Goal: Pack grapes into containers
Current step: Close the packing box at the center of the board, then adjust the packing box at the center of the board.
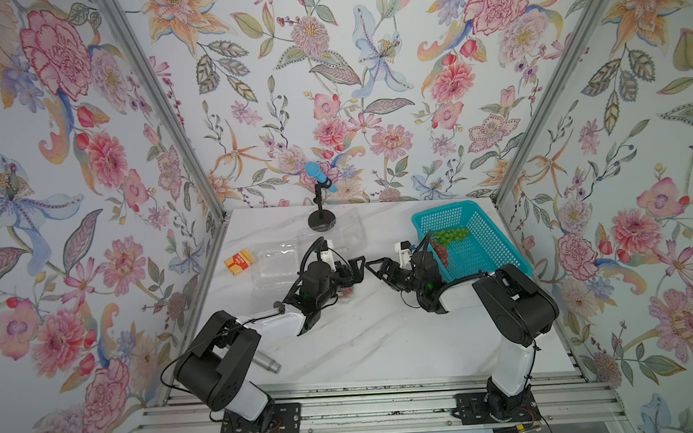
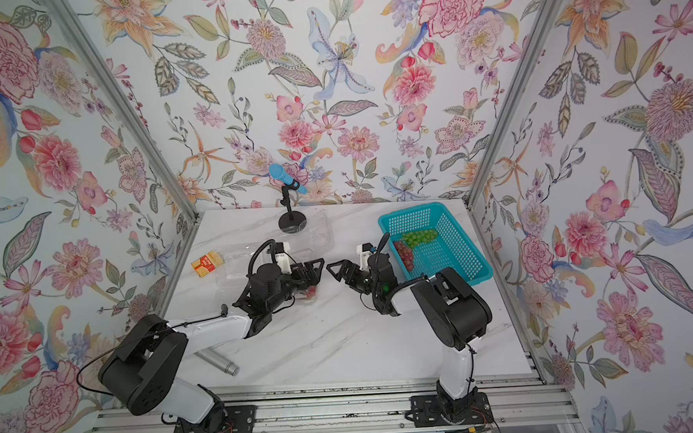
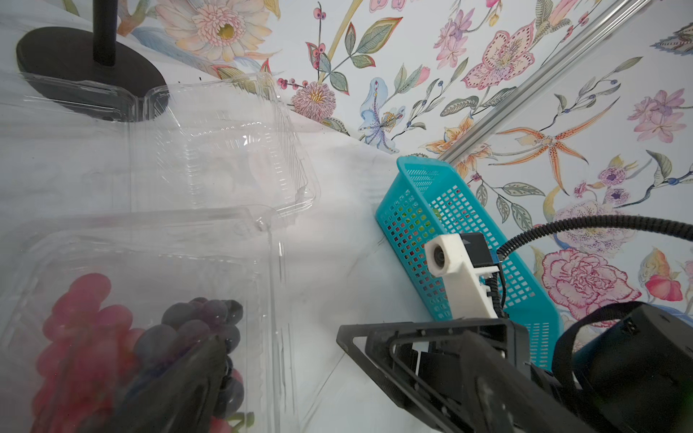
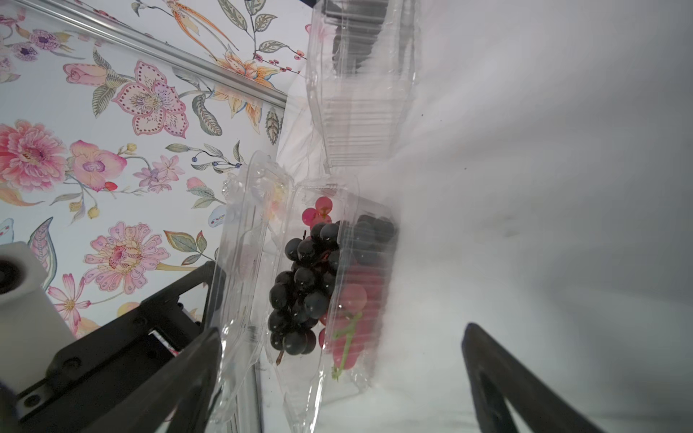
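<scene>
Reading right end effector (image 4: 345, 393) as spread wide, nothing between its fingers, pointed at the open clamshell container (image 4: 348, 195) just in front. Left end effector (image 1: 352, 274) is also spread, at that container's opposite side. One of its fingers (image 3: 180, 382) shows through the clear plastic; can't tell if it touches.

Inside the clamshell: dark purple bunch (image 4: 303, 292) lying against a red bunch (image 4: 356, 300). It sits mid-tabletop (image 1: 364, 347), between the two arms.

Further back are two more clear boxes, both empty: second container (image 3: 232, 150), lid open, by the mic stand base (image 3: 75, 67), and third container (image 1: 276, 262) beside an orange box (image 1: 239, 262).

Teal basket (image 1: 480, 235) at right rear holds a green bunch (image 1: 453, 234) and another red bunch (image 1: 440, 255).
</scene>
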{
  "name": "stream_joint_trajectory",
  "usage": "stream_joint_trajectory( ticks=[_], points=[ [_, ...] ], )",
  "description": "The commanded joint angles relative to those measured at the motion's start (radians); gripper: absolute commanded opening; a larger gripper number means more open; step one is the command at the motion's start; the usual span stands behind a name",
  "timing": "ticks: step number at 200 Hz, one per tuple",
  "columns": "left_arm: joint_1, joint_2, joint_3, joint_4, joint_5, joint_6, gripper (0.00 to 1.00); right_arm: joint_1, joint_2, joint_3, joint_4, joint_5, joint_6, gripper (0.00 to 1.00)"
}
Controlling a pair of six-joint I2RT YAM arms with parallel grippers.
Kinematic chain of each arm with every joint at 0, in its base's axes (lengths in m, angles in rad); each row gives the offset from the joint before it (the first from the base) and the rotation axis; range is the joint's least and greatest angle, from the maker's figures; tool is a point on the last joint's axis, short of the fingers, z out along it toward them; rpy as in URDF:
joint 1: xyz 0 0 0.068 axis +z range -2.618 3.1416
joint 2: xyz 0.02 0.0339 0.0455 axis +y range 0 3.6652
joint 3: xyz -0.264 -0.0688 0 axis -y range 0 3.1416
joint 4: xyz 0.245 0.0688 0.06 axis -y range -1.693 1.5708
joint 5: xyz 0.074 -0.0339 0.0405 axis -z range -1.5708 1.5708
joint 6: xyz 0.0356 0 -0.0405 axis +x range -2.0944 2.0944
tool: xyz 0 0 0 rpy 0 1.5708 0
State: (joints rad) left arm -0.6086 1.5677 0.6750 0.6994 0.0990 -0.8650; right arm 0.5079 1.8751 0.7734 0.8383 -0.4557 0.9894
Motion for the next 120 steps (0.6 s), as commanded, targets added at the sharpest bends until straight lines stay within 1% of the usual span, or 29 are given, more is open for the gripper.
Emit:
stream_joint_trajectory(
  ticks=[1,50,63,83,120],
  points=[
    [0.001,0.049,0.011,0.037,0.019,-0.034,1.0,-0.018,0.032,0.056,-0.062,-0.051,-0.01,1.0],
    [-0.003,0.066,0.001,0.05,0.013,-0.051,1.0,-0.031,0.099,0.178,-0.175,-0.083,-0.037,1.0],
    [-0.003,0.073,-0.003,0.055,0.014,-0.058,1.0,-0.032,0.122,0.2,-0.166,-0.085,-0.031,1.0],
    [-0.003,0.082,-0.009,0.058,0.015,-0.062,1.0,-0.029,0.157,0.241,-0.161,-0.097,-0.019,0.98],
    [-0.006,0.092,-0.026,0.068,0.011,-0.069,1.0,-0.029,0.201,0.297,-0.154,-0.1,0.003,0.86]
  ],
)
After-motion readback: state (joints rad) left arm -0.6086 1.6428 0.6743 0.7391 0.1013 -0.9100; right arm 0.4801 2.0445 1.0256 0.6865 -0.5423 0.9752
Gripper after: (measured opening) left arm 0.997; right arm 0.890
